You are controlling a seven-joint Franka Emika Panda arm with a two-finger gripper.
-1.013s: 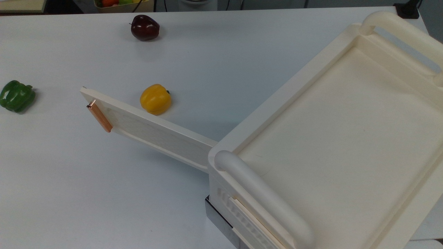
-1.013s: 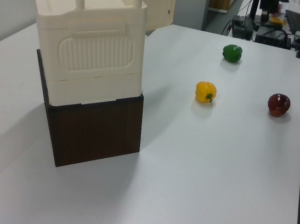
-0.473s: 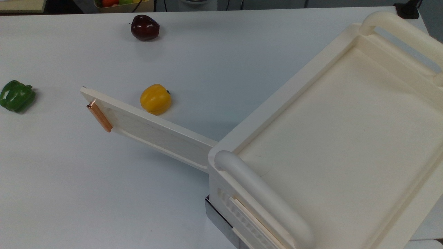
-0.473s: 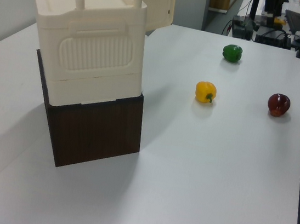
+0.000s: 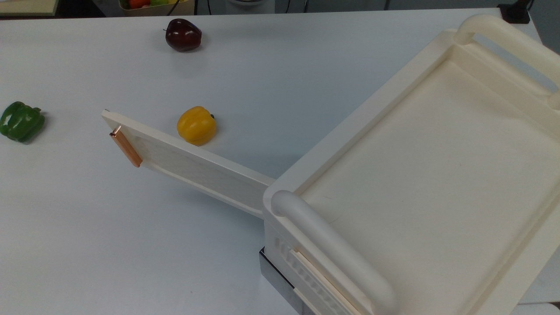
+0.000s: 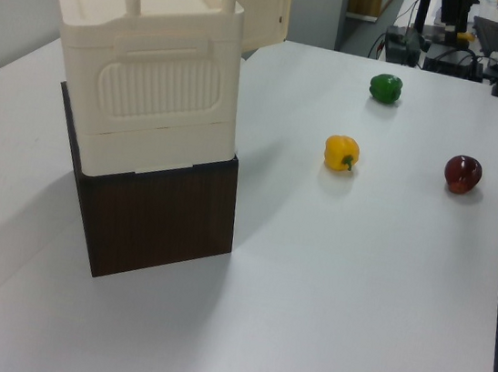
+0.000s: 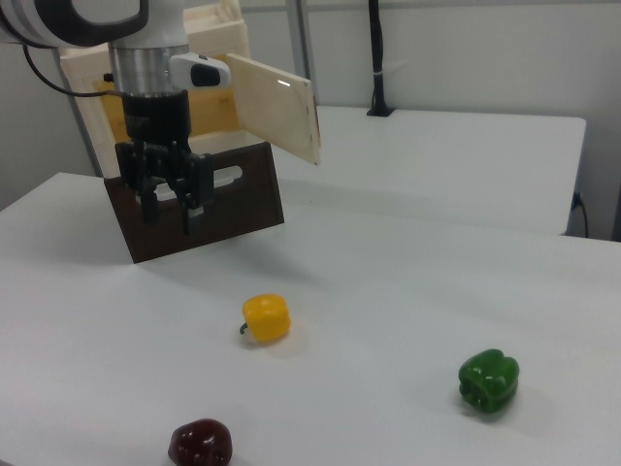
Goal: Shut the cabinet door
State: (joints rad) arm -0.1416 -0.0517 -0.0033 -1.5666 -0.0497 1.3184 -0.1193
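No change across the last second in the top and left views: the cabinet door stands wide open, swung out from the cabinet corner over the tabletop, copper handle at the free end, same as before. In the right view the gripper hangs in front of the cabinet, fingers apart, holding nothing, clear of the door. Closing hasn't started; yellow pepper sits near the door
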